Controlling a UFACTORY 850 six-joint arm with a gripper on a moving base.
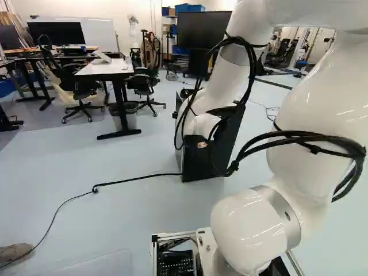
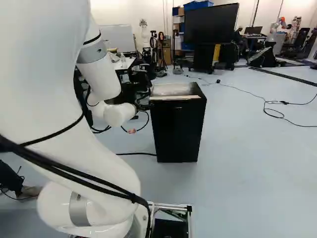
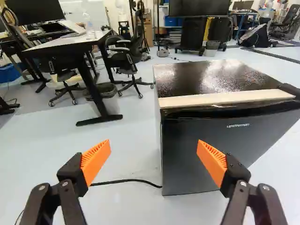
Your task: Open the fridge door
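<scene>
Black fridge (image 3: 211, 77) is standing ahead w/ white lettering (image 3: 238, 125) showing on its door (image 3: 187, 145), flr cable (image 3: 122, 181) running up to it, desk (image 3: 70, 43) & bin (image 3: 108, 92) sitting farther off, gripper (image 2: 132, 93) hovering w/ fingers spread.

I record open floor (image 2: 247, 168) right of the fridge (image 3: 183, 154) in the right base view, and passage along its opposite flank, crossed low by a cable (image 3: 126, 180). The fridge's body obstructs between; beyond, a table (image 3: 70, 43).

Black fridge (image 3: 187, 150) (and orange, ribbed pads (image 3: 95, 161))
</scene>
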